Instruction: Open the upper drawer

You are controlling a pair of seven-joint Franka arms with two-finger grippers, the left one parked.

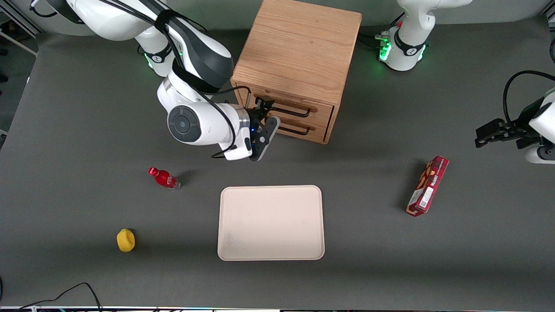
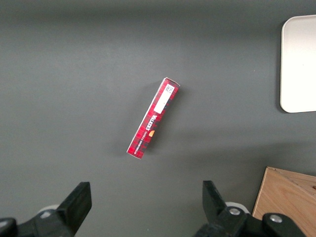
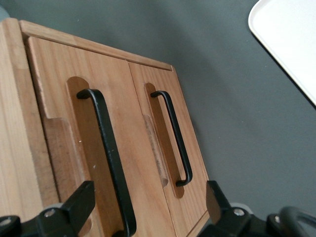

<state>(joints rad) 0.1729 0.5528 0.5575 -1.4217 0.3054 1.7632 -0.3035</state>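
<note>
- Step in hand, as I read it: approach/align on the handle. The right arm's end effector (image 1: 263,113) sits upper centre of the front view, right at the front of the boxy light-oak cabinet (image 1: 299,52).
- End effector state: open. In the wrist view both fingers (image 3: 79,205) are spread wide with nothing between them.
- Target: the wide shallow light-oak upper drawer (image 1: 291,108) with its black metal bar handle (image 3: 108,158). It looks flush with the cabinet face, so not yet pulled.
- In the wrist view the upper handle runs into the gap between the fingers, close to one of them. I cannot tell whether anything touches it.
- The matching lower drawer (image 1: 299,126) and its black bar handle (image 3: 174,140) lie just beside the target; wrong-bar risk.
- Next move, my call: centre the bar between the fingers, close on it, then pull straight out along the drawer axis. An off-axis pull could bind the drawer or drag the cabinet.
- Containers: both drawers shut, contents not visible. The cream rounded rectangular tray (image 1: 271,223) in lower centre of the front view holds nothing.
- Loose on the dark grey table (image 1: 477,260): small red bottle (image 1: 164,178), yellow rounded object (image 1: 125,240), red tartan carton (image 1: 427,186). All well apart from the cabinet.
</note>
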